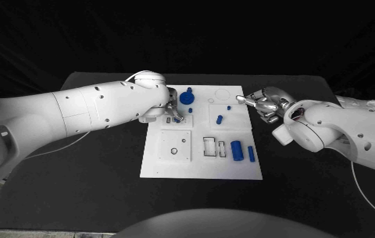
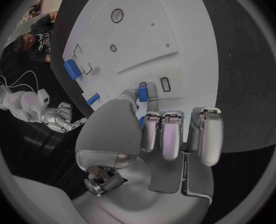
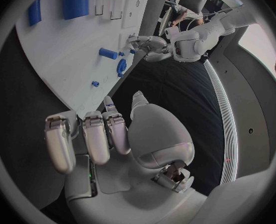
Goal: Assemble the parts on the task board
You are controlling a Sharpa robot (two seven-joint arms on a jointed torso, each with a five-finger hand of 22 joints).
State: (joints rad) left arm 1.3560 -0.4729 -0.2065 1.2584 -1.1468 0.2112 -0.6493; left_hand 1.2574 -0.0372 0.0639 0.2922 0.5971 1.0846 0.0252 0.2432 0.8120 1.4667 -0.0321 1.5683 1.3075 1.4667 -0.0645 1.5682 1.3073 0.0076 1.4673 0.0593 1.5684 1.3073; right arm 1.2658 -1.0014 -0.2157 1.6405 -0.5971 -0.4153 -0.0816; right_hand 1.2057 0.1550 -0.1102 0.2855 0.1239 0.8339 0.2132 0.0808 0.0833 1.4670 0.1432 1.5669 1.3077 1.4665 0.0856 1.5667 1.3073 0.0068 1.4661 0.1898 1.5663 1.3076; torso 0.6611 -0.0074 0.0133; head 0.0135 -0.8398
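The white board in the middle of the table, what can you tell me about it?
The task board is a flat white rectangular plate lying on the black table. It bears raised square panels, dark-outlined rectangular slots and small round holes. Small blue parts lie or stand on it. The left hand reaches over its far left part; the right hand hovers by its far right corner.

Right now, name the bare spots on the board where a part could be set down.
Free: the task board strip along its near edge, below the blue blocks. Crowded: the far left corner, where the left hand pinches a small blue part beside the blue knob.
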